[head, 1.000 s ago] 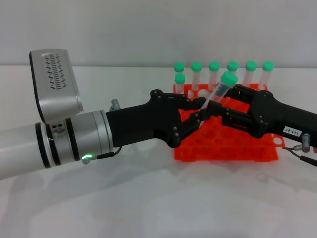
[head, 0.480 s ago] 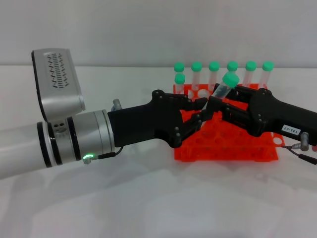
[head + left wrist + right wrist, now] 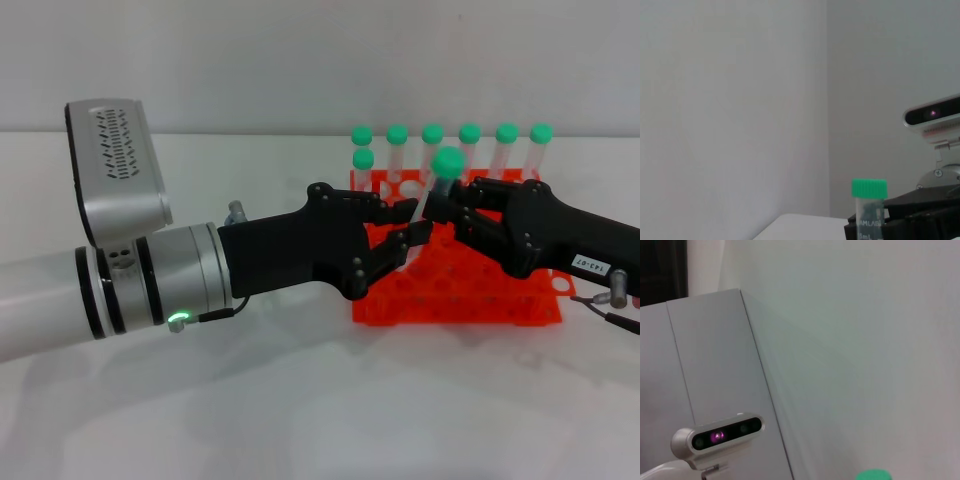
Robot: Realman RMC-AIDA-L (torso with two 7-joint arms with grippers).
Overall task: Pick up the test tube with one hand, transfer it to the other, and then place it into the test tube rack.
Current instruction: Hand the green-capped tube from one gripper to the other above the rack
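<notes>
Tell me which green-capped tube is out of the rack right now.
The test tube held in the left hand, its upper end at the right hand's fingers. The other seven tubes stand along the test tube rack's back edge.

Tube held up in front of the rack

The tube (image 3: 445, 172) is clear with a round green cap, standing almost straight up, cap on top. The orange-red rack (image 3: 455, 290) sits on the table behind it, with seven more green-capped tubes (image 3: 469, 140) standing along its back holes.

A plain white table (image 3: 300, 420) stands against a bare pale wall (image 3: 250, 60).
</notes>
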